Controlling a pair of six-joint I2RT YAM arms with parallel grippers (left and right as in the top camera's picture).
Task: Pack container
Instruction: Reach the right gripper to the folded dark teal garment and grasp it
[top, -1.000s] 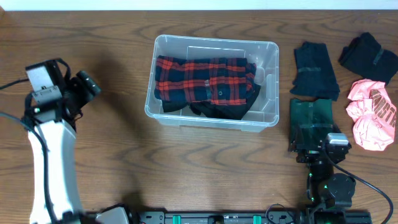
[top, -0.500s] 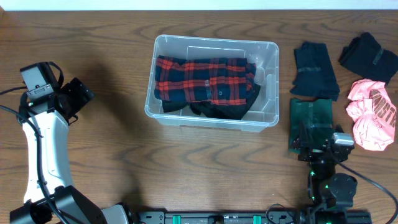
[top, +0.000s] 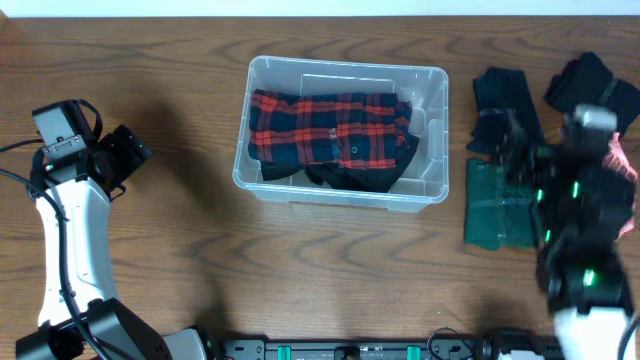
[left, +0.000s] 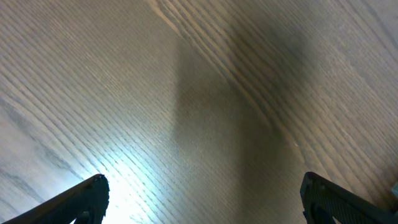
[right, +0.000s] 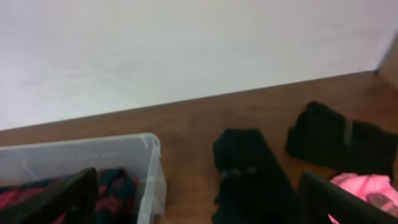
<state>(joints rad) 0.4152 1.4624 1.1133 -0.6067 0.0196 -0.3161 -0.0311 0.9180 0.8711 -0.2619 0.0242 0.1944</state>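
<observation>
Though begun, far from done: only a shirt (top: 330, 125) and a dark garment inside container (top: 437, 140), left of wide, empty right tool (right: 199, 202); green cloth (top: 490, 205) near it, black clothes (right: 249, 168) and pink cloth (right: 367, 188) beyond, unpacked; left tool (left: 199, 199) likewise wide, empty

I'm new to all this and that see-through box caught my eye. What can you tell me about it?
The container is a clear, colourless plastic tub, rectangular with rounded corners and a rolled rim, and has no lid on. It stands upright and open on the wooden table, near the middle. Inside lies a folded red-and-black plaid shirt over a dark garment. Nothing else touches it.
</observation>
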